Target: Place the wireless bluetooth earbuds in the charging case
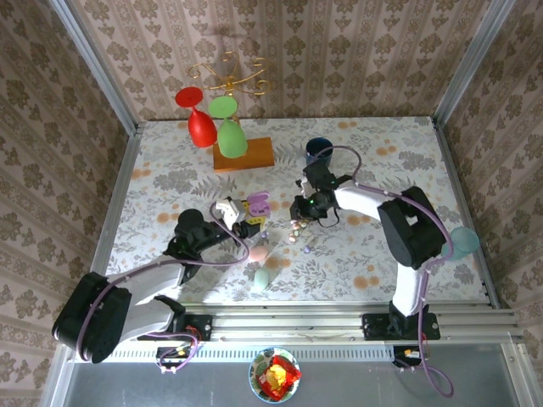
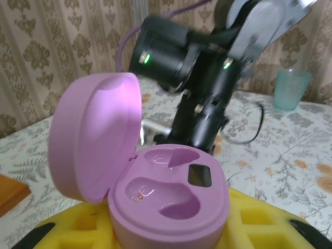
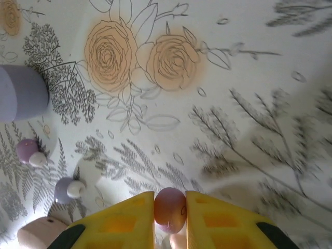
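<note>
Right gripper (image 3: pixel 170 203) is pinching one pink earbud (image 3: pixel 170 209) between its yellow foam pads (image 3: pixel 122 224), hanging low over the surface (image 3: pixel 249 67). Can't tell if the bud is touching the surface.

Loose earbuds are lying just beside it: a lavender one (image 3: pixel 69 189), a purple one (image 3: pixel 28 151) and a pale pink one (image 3: pixel 39 234) at the frame edge.

Left gripper (image 2: pixel 171 231) is clamping the purple charging case (image 2: pixel 171 207) low on its body. The lid (image 2: pixel 96 140) is standing open and both wells (image 2: pixel 174 205) are looking empty. From the top view, the case is sitting near the right gripper, on its left.

Handling, my read: the bud is looking very light, rigid and glossy, so it's risking slipping or rolling in the soft foam. Gripping across the widest part of the body is looking right, with a gentle squeeze. The wells are shaped, so orientation is going to matter, and I can't tell it from here.

Further back, red and green glasses (image 1: pixel 231 136) are hanging from a gold rack with a wooden base (image 1: pixel 244 154), with a dark cup (image 1: pixel 318 151) alongside.
</note>
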Controlling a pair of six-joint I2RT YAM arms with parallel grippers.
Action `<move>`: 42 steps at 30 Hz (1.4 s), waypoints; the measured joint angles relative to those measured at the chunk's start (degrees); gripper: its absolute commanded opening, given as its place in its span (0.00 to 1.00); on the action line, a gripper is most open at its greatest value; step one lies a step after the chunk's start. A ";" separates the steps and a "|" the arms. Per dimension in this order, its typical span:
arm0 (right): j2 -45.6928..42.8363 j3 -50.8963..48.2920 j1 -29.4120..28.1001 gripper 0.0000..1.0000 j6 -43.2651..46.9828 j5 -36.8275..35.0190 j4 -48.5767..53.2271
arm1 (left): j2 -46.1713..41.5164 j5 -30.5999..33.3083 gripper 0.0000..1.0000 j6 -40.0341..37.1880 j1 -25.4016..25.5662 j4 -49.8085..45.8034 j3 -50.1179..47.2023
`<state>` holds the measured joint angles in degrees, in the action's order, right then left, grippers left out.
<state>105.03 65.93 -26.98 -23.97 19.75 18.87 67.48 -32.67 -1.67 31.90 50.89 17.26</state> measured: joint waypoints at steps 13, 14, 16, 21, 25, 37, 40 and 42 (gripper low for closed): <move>-18.40 -6.12 -0.50 0.22 14.60 -6.47 -5.42 | 6.03 0.57 0.32 -0.50 0.00 0.28 0.02; -19.37 -6.29 -0.94 0.21 15.78 -6.69 -5.53 | 6.23 0.50 0.32 -0.55 0.00 0.31 0.02; -20.98 -6.32 -2.32 0.21 18.73 -7.26 -5.75 | 6.73 0.22 0.32 -0.61 0.00 0.44 0.07; -22.93 -6.27 -6.58 0.21 25.35 -7.56 -6.05 | 7.48 -0.66 0.31 -1.22 0.00 0.52 0.09; -22.97 -5.40 -9.42 0.20 28.76 -7.32 -5.81 | 7.48 -1.38 0.31 -1.64 0.00 0.61 0.15; -20.65 -0.66 -14.12 0.20 31.80 -6.84 -5.79 | 7.48 -2.25 0.31 -2.01 -0.07 1.14 0.76; -19.41 -0.35 -14.73 0.20 32.22 -6.84 -5.35 | 7.45 -2.25 0.31 -2.01 -0.07 1.31 0.76; -18.88 -0.35 -14.95 0.20 32.68 -6.84 -4.90 | 7.41 -2.23 0.31 -2.01 -0.04 1.38 0.76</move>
<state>86.15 65.58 -41.93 8.71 12.91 13.98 74.89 -34.89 -3.68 31.86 52.27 18.02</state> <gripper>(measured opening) 0.199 0.365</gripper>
